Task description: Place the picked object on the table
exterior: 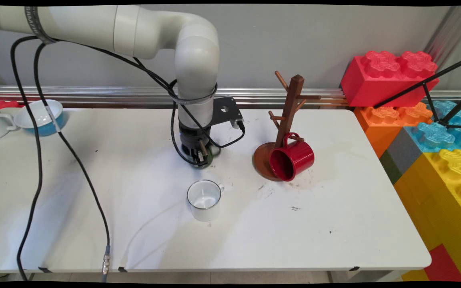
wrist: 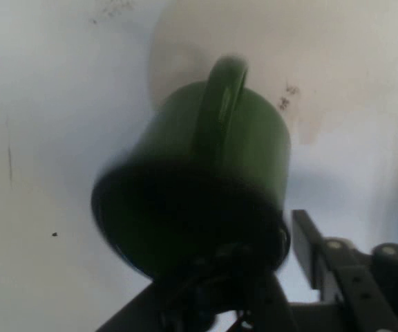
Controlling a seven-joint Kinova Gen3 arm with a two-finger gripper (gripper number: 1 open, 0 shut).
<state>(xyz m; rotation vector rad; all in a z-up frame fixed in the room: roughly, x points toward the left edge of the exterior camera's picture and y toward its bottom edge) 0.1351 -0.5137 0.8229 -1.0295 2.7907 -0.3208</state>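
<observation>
A white robot arm reaches down to the middle of a white surface [exterior: 94, 200]. Its black gripper [exterior: 199, 157] is low over a dark green mug [wrist: 206, 180], which is mostly hidden beneath it in the main view. In the hand view the mug fills the frame, handle toward the camera, its rim at the gripper's linkage. The fingers appear to be clenched on the rim, one seemingly inside the mug.

The mug looks like enamelled metal: light, stiff, likely slippery, best taken by rim or handle.

Near it, toward the front, stands a white mug [exterior: 204, 200]. To the right, a wooden mug tree [exterior: 288, 120] carries a red mug [exterior: 292, 158]. The left and front of the surface offer open room; toy blocks [exterior: 414, 120] crowd the right edge.
</observation>
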